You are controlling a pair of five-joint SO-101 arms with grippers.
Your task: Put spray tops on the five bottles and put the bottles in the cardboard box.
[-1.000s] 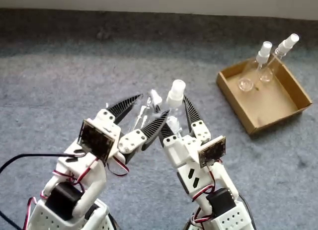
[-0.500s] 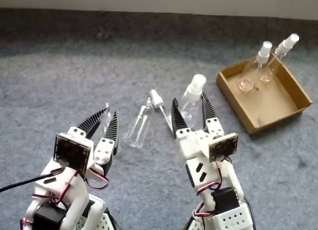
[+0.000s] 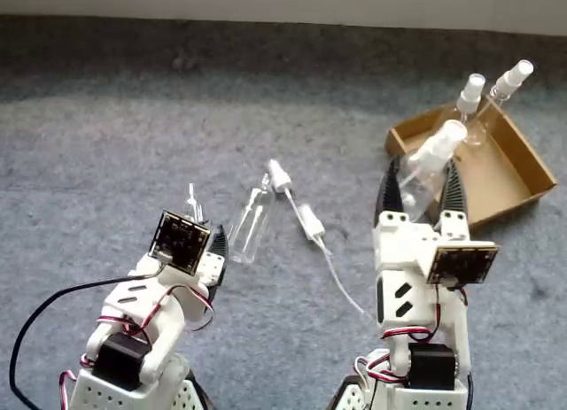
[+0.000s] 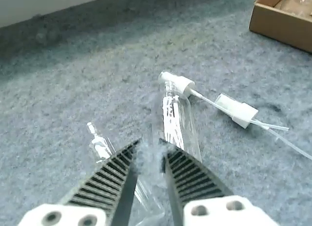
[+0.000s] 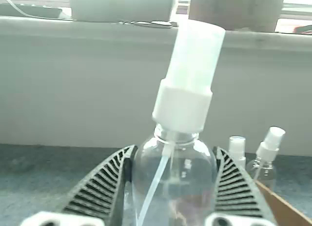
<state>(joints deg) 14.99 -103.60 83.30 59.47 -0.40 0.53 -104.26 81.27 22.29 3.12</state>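
My right gripper (image 3: pixel 422 181) is shut on a clear bottle (image 3: pixel 423 169) with a white spray top (image 5: pixel 187 84), held upright at the near-left edge of the cardboard box (image 3: pixel 507 205). Two capped bottles (image 3: pixel 467 100) lean in the box's far corner. On the carpet lies a clear bottle (image 3: pixel 252 220) with a spray top (image 3: pixel 277 174) at its neck. A second loose spray top (image 3: pixel 310 220) trails a long tube. My left gripper (image 4: pixel 149 148) hovers just over an uncapped bottle (image 4: pixel 100 145), fingers a narrow gap apart with nothing between the tips.
Grey carpet covers the whole work surface, with a pale wall (image 5: pixel 97 89) behind it. The box (image 4: pixel 282 21) stands at the far right, and its middle floor (image 3: pixel 496 166) is bare. The loose top's thin tube (image 3: pixel 350 295) runs close by the right arm's base.
My right arm has carried the capped bottle right, up to the box. My left gripper has left the lying bottle, moved left to the uncapped bottle and narrowed.
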